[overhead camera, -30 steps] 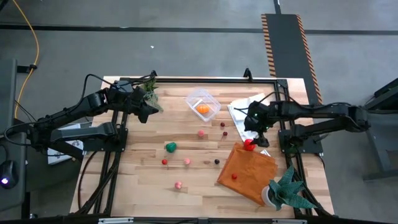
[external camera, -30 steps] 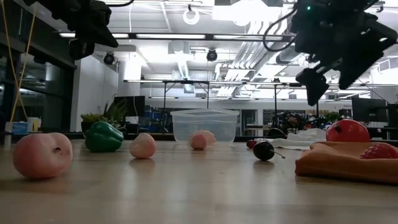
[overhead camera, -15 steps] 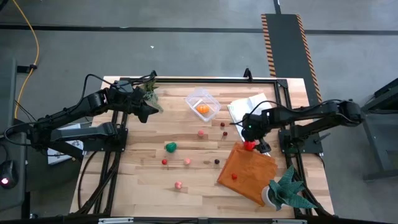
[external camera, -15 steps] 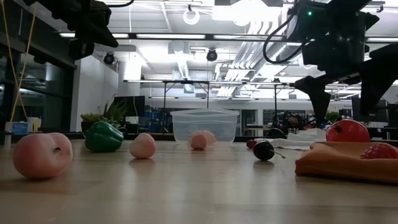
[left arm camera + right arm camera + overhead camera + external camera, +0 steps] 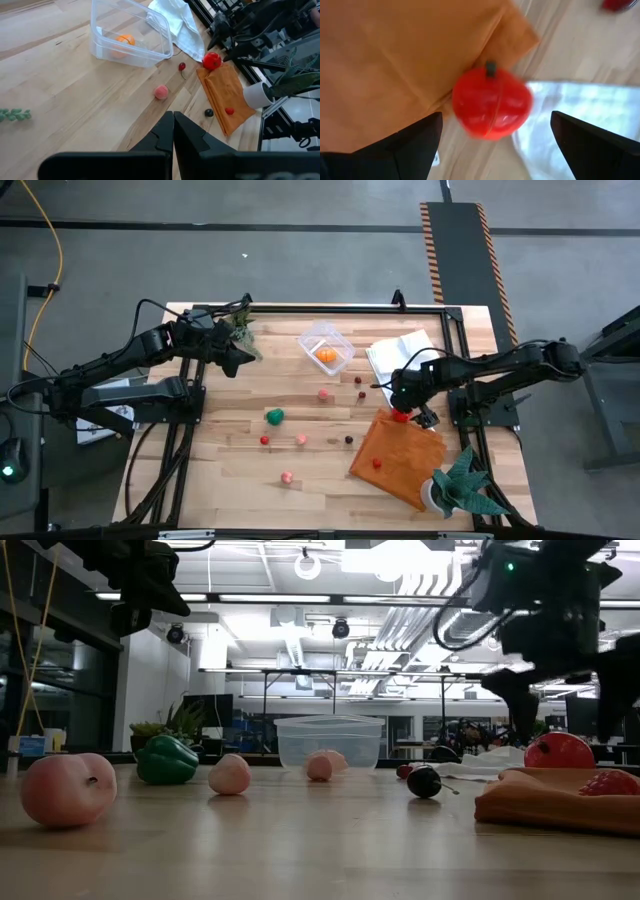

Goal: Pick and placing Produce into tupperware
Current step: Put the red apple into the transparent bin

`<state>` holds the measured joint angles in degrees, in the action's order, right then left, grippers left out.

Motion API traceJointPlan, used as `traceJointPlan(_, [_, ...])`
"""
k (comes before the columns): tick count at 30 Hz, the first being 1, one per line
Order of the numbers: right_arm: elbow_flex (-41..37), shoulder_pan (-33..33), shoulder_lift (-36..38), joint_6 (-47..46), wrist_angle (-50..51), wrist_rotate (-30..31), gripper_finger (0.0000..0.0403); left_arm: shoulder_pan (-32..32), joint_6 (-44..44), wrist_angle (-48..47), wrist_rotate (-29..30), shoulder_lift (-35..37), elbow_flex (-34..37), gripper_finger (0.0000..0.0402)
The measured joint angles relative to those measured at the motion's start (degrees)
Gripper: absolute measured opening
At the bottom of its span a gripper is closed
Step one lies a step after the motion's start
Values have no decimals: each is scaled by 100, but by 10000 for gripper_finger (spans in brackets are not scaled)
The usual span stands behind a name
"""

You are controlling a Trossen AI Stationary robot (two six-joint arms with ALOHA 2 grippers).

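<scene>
The right gripper (image 5: 492,145), fingers spread apart, hangs over the red tomato (image 5: 491,102) on the orange cloth's (image 5: 395,55) edge.

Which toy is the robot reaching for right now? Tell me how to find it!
Look for the orange cloth on the right side of the wooden table. At the cloth's far corner, beside the white cloth, sits a round shiny red tomato toy with a small dark stem. It is the biggest red piece, and the right arm's open tool hangs right over it.
</scene>
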<state>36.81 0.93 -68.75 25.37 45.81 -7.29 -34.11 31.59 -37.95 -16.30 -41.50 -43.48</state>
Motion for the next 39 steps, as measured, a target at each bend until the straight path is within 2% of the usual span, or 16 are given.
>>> traceJointPlan(10, [-91, -72, 0, 47, -140, 10, 362, 0, 17, -141, 1, -2, 0, 1])
traceJointPlan(23, [-225, -72, -41, -255, -781, -304, 362, 0, 20, -148, 1, -1, 0, 1])
traceJointPlan(39, [-263, -72, -757, -492, -976, -221, 362, 2, 22, -167, -26, 0, 0, 1])
